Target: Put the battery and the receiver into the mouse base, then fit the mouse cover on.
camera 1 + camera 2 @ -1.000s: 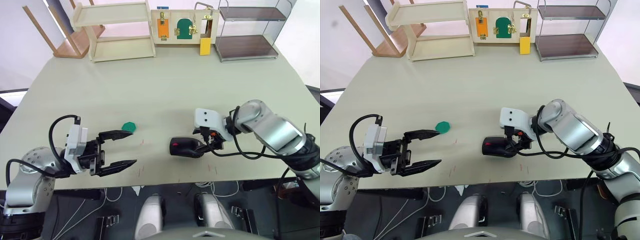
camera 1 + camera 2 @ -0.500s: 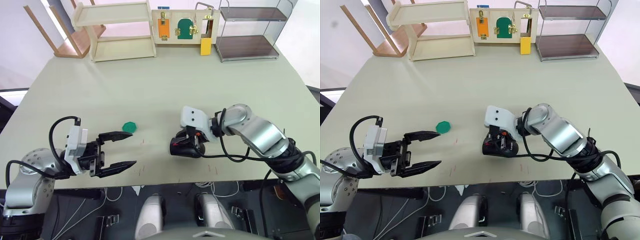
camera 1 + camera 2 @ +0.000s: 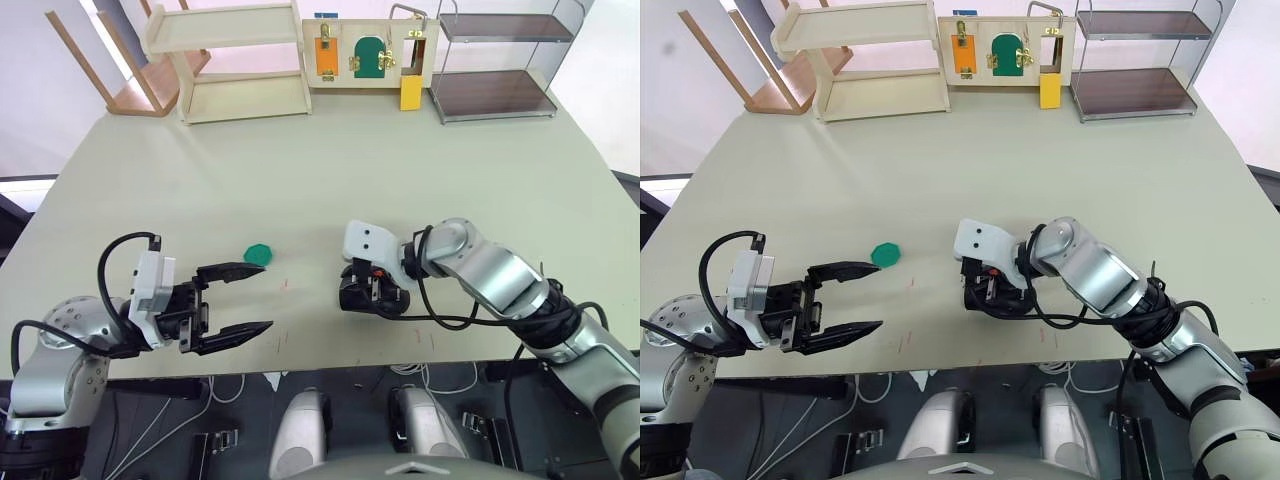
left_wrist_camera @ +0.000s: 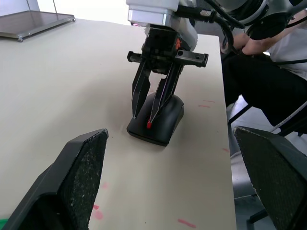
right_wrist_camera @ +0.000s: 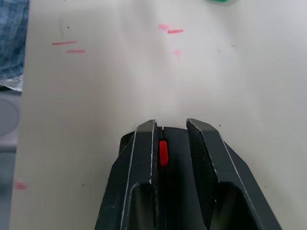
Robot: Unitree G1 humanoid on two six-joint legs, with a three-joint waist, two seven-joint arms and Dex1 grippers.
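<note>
A black mouse with a red wheel lies on the table near the front edge. Its top is smooth, and I cannot tell the mouse cover from the mouse base under it. My right gripper stands over the mouse, shut, with its fingertips resting on the top on either side of the red wheel. My left gripper hovers open to the left of the mouse, pointing at it, with nothing between its fingers. The battery and the receiver are out of view.
A round green disc lies on the table just beyond my left gripper. A wooden shelf, a latch board and a metal rack line the far edge. A seated person is beside the table.
My right gripper has swung left, from the right end of the mouse to standing over its top. The mouse has stayed about where it was. The left arm has not moved.
</note>
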